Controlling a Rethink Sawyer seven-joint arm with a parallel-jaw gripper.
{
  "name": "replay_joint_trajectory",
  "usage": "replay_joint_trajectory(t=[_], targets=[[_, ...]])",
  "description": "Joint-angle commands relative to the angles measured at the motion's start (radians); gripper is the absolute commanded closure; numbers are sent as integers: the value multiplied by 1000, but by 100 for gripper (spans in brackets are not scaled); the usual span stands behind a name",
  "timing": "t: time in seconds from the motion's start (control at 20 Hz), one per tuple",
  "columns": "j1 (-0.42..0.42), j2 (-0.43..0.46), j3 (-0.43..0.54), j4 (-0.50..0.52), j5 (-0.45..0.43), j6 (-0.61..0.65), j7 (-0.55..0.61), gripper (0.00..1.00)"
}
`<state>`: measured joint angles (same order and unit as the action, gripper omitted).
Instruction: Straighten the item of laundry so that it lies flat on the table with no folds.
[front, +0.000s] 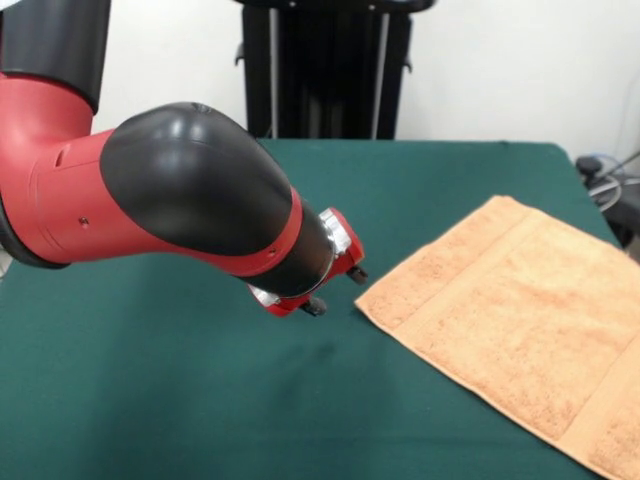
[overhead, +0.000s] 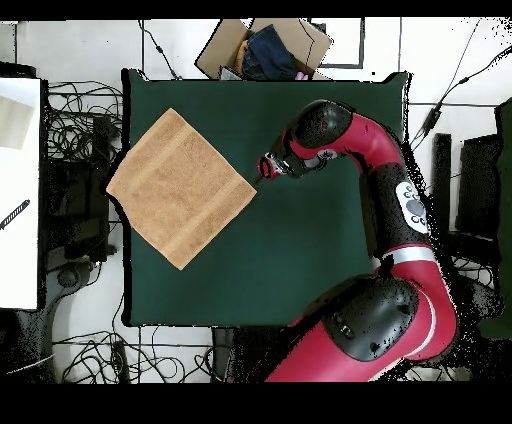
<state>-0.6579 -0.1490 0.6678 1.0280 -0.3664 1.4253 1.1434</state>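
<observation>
Green felt covers the surface (overhead: 300, 270), with a cardboard box (overhead: 262, 47) and tangled cables (overhead: 75, 130) off its edges. Spread flat and turned diamond-wise, the peach towel (overhead: 180, 187) overhangs one side edge, leaving the rest of the surface bare. Beside its inner corner hangs the pincer (front: 336, 290), holding nothing; how far it is open I cannot tell.

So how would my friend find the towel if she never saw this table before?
Look for the big dark green table with the red and black robot arm over it. On the side away from the arm lies the towel, flat and roughly square, turned cornerwise. It is the only peach-orange fuzzy thing there, with a smooth woven band near two opposite edges.
</observation>
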Motion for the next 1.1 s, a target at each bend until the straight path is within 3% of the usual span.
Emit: replay_joint_trajectory(t=[0.05, 0.5, 1.1], targets=[[30, 47, -52, 35, -67, -72, -73, 0], [28, 52, -53, 51, -67, -86, -64, 0], [10, 29, -58, 155, -67, -169, -23, 0]])
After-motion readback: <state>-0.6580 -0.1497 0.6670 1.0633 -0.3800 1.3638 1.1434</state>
